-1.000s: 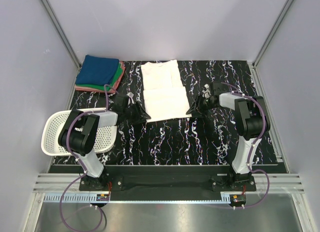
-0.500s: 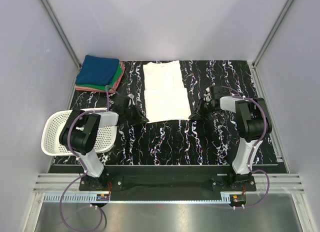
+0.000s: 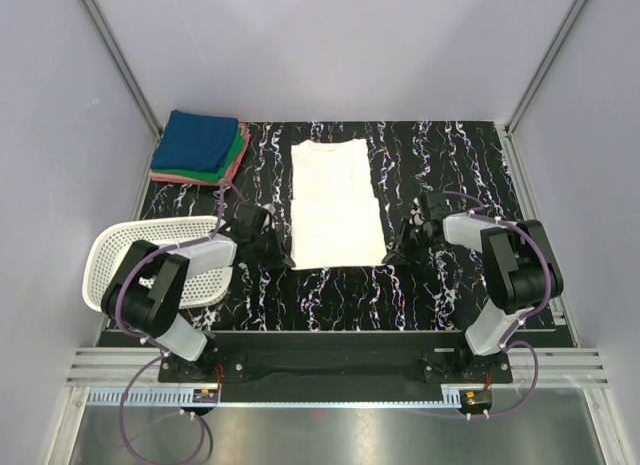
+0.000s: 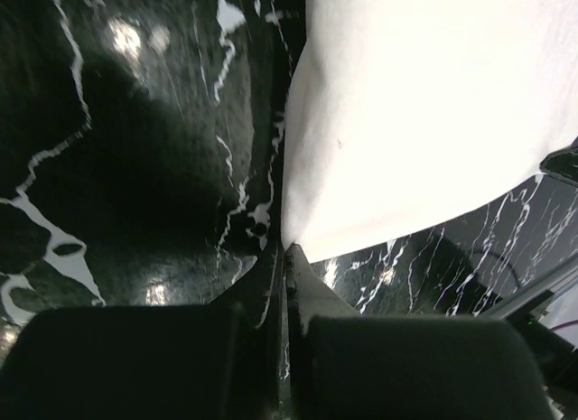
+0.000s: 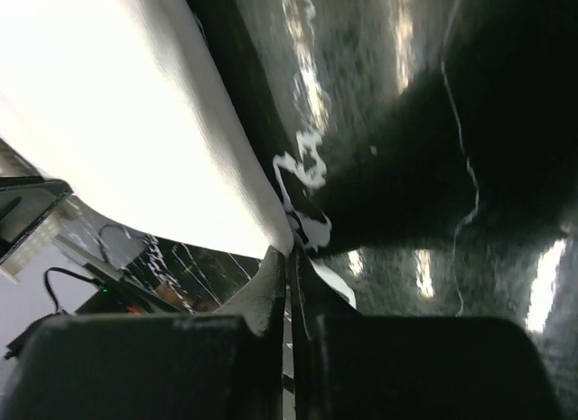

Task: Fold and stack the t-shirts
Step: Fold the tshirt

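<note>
**Both claws clamped on the near hem, ready for the lengthwise fold**

Within the last second both arms have drawn back toward their bases. The jaws, which stood part open along the shirt's sides, have come together, and the shirt has slid a little nearer with them.

Nearest the bases, the left gripper (image 3: 287,258) sits at the near-left corner of the white t-shirt (image 3: 337,200) and the right gripper (image 3: 391,254) at its near-right corner. Each wrist view shows the two fingers pressed together with the cloth's corner running into the tips, so each claw appears clamped on the hem. The white mesh basket (image 3: 100,265) lies beneath the left arm, playing no part.

The shirt lies flat on the marbled table (image 3: 340,295), already narrowed to a long strip with its sides turned in. No chest print shows. My reading is that the step in hand is the end-over-end fold.

The next move calls for lifting both corners together at even height and carrying them away toward the far edge. They should be laid down squarely so the hem meets the collar end without skew.

Far left, the stack waits: a blue t-shirt (image 3: 200,140) on top, with a green one (image 3: 240,143) and a pink one (image 3: 235,168) peeking out beneath.
</note>
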Tool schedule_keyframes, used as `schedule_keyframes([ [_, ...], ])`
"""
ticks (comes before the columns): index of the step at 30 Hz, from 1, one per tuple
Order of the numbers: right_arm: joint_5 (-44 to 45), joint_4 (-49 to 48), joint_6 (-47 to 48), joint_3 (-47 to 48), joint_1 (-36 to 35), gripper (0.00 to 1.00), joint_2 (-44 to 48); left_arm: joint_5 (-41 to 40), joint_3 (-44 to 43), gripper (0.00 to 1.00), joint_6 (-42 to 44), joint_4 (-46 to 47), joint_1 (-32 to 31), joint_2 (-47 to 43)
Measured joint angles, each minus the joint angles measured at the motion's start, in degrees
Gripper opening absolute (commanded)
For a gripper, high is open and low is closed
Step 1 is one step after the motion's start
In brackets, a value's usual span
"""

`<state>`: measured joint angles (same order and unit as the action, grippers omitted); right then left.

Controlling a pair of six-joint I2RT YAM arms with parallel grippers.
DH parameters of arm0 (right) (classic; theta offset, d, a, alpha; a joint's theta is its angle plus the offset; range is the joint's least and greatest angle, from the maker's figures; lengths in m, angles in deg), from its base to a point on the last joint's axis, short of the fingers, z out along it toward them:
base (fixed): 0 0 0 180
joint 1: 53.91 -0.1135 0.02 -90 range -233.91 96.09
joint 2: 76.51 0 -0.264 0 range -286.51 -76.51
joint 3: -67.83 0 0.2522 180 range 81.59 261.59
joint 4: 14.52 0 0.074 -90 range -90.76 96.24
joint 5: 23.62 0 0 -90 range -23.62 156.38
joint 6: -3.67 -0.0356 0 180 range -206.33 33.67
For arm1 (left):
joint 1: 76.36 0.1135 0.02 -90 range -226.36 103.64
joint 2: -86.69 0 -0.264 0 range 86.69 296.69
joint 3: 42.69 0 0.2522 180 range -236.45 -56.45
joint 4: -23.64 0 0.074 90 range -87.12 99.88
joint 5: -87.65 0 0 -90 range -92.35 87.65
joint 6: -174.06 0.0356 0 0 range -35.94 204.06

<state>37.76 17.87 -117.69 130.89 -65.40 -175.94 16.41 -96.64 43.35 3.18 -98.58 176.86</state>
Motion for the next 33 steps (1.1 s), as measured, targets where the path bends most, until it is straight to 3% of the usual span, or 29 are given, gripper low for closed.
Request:
schedule_keyframes([
  [12, 8.2, 7.5, -0.7, -3.3, -4.2, 0.00, 13.2, -3.5, 1.3, 0.00, 0.3, -8.2, -3.7, -11.3],
  [21, 8.2, 10.9, -0.6, -2.4, -4.3, 0.00, 17.1, -3.9, 0.6, 0.00, 0.3, -10.8, -4.0, -13.3],
  [33, 12.2, 18.4, 0.9, 13.7, -4.3, 0.00, 14.6, -7.3, -16.5, 0.00, 3.9, -19.5, -2.0, -11.9],
])
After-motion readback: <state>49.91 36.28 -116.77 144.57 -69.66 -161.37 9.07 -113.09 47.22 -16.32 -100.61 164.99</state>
